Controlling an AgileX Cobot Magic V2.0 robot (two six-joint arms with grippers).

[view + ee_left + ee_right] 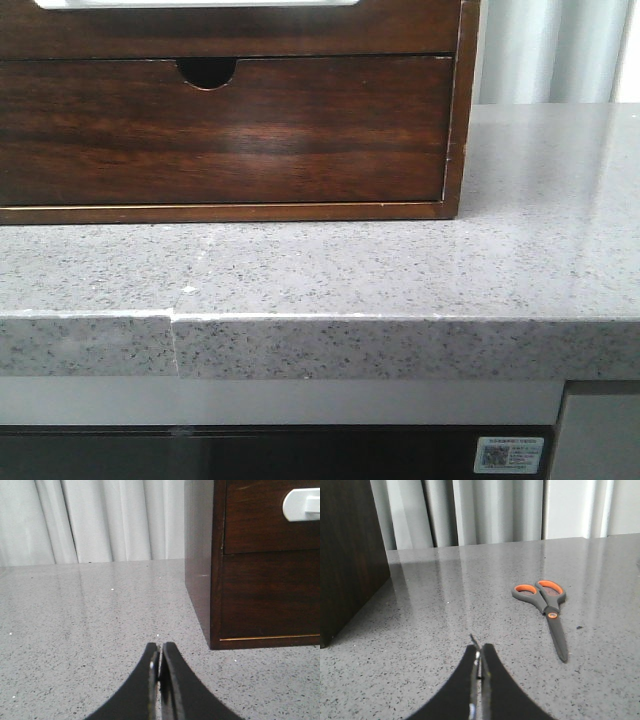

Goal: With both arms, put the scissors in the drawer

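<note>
The scissors (pixel 548 611), grey with orange-lined handles, lie flat and closed on the speckled grey counter, seen only in the right wrist view. My right gripper (pixel 480 651) is shut and empty, short of them and off to their side. The drawer (pixel 230 30) with the wide white handle is the top one in the dark wood cabinet and is closed. It also shows in the left wrist view (pixel 255 515). My left gripper (pixel 160 650) is shut and empty over the counter, near the cabinet's corner. Neither gripper shows in the front view.
A lower drawer (pixel 230 130) with a small half-round notch sits closed under the top one. The cabinet's side (pixel 347 555) stands beside my right gripper. The counter's front edge (pixel 320 345) runs across the front view. White curtains (pixel 90 520) hang behind.
</note>
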